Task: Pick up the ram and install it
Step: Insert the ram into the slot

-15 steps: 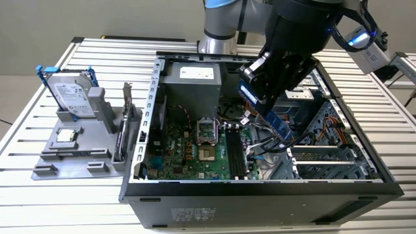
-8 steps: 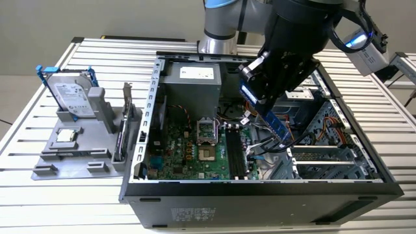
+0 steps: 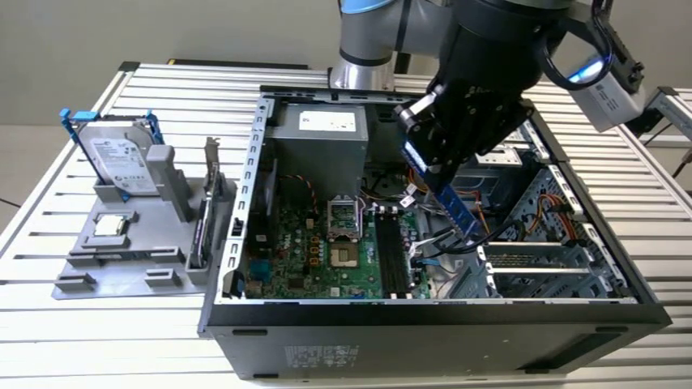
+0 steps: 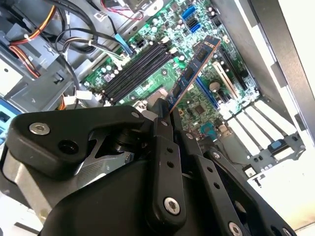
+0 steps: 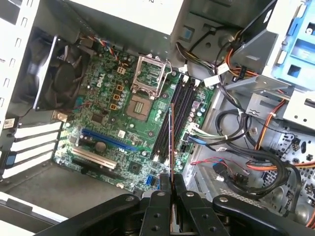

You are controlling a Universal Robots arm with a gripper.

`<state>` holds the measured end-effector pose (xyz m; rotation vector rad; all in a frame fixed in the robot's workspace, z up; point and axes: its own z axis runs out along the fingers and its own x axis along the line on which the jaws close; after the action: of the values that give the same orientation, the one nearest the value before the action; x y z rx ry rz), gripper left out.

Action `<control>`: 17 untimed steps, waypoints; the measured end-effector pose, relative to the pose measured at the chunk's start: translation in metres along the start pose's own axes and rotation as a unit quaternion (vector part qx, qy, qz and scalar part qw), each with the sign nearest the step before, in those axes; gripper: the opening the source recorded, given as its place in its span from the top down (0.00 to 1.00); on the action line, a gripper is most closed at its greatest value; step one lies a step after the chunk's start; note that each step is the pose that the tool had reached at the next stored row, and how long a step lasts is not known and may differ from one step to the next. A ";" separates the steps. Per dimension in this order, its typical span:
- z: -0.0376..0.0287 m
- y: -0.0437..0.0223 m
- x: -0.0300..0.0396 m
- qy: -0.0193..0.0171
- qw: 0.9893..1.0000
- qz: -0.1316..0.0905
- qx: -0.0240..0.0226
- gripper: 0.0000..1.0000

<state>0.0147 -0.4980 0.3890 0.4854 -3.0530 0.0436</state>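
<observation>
My gripper (image 3: 433, 172) is shut on the ram (image 3: 451, 203), a long narrow blue-green stick that slants down from the fingers into the open computer case (image 3: 232, 267). In the first wrist view the ram (image 5: 171, 142) shows edge-on, hanging above the black memory slots (image 5: 173, 115) and roughly in line with them, clear of the board. In the second wrist view the ram (image 4: 194, 73) juts from the fingers (image 4: 165, 147) over the green motherboard (image 4: 197, 105), beside the memory slots (image 4: 138, 71).
Bundled cables (image 5: 231, 162) and a drive cage (image 5: 290, 64) crowd one side of the slots; the processor socket (image 5: 147, 76) and a fan (image 5: 54, 73) lie on the other. A hard drive in a blue frame (image 3: 113, 158) stands on a grey fixture (image 3: 141, 243) on the exterior view's left.
</observation>
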 end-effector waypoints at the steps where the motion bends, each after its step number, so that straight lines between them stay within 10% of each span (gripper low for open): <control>1: 0.0001 0.0000 0.0000 0.000 1.000 0.005 0.000 1.00; 17: 0.0022 0.0000 -0.0001 0.002 0.997 0.071 -0.001 1.00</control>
<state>0.0147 -0.4980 0.3868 0.2655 -3.0772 0.0456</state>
